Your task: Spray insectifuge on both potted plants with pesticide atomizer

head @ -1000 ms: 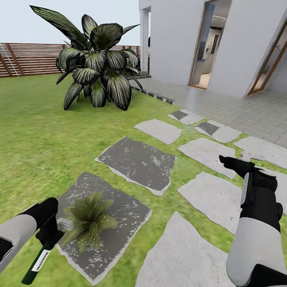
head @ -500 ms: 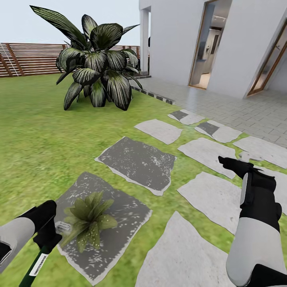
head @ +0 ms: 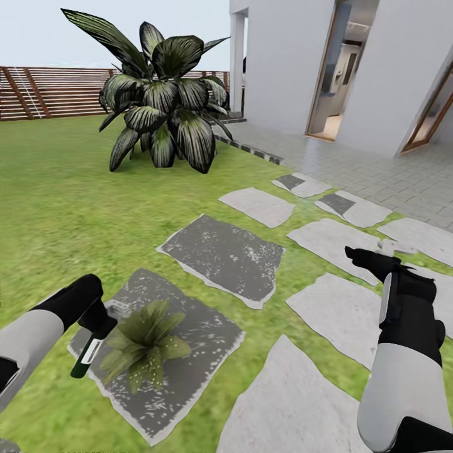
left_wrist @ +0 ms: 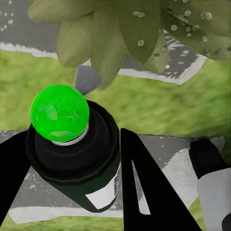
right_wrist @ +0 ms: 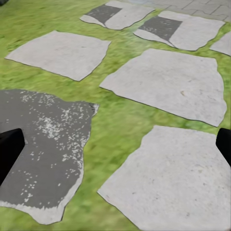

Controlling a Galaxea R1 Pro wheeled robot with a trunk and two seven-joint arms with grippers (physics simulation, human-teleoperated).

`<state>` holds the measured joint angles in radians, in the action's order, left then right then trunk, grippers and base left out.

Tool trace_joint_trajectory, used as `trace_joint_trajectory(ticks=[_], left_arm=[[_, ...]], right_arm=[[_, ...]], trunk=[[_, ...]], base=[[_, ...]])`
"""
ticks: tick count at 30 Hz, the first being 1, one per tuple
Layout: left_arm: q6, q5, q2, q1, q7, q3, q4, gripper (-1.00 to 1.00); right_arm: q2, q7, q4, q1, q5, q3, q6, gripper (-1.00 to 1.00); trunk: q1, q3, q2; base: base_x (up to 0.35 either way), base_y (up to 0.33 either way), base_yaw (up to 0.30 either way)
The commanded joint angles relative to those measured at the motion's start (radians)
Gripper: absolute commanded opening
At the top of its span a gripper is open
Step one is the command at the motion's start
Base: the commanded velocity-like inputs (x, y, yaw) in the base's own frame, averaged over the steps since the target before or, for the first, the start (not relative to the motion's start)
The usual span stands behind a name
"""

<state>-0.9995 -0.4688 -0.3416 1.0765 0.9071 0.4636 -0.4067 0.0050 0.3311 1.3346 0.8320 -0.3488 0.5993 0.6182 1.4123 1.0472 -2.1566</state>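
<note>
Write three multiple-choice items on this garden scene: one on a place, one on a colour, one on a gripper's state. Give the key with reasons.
1. Where does the small speckled green potted plant sit?
A. on a dark grey stepping stone
B. on the pale paved patio
C. against the brown fence

2. In the left wrist view, what colour is the top of the dark bottle-shaped pesticide atomizer?
A. white
B. bright green
C. blue

3. What is the state of the right gripper?
A. shut on a leaf
B. shut on the bottle
C. open, holding nothing

Key: 1 A, stone lies under its leaves; 2 B, a green ball caps it; 3 C, its fingers stand apart over stones.
</note>
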Motion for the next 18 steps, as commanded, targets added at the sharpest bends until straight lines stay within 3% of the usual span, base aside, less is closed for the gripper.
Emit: trace_joint_trajectory(ticks=[1,5,12,18], left_arm=[[-0.002,-0.01,-0.001,-0.001,0.01,0.002,-0.002,-1.0],[-0.001,-0.01,0.0,-0.004,0.01,0.001,-0.003,-1.0],[-0.001,-0.01,0.001,-0.018,0.008,0.002,-0.004,-1.0],[-0.001,-0.01,0.001,-0.021,0.009,0.003,-0.004,-1.0]], right_arm=[[0.0,0.009,0.001,0.001,-0.011,0.002,0.003,1.0],[0.001,0.009,0.001,0.001,-0.01,0.002,0.003,1.0],[0.0,0.009,0.0,0.001,-0.01,0.002,0.003,1.0],[0.001,0.009,0.001,0.001,-0.01,0.002,0.003,1.0]], trunk=[[0.0,0.001,0.0],[0.0,0.001,0.0],[0.0,0.001,0.0],[0.0,0.001,0.0]], base=[[0.0,0.0,0.025],[-0.03,-0.046,0.008],[-0.177,-0.228,0.0],[-0.034,-0.039,-0.057]])
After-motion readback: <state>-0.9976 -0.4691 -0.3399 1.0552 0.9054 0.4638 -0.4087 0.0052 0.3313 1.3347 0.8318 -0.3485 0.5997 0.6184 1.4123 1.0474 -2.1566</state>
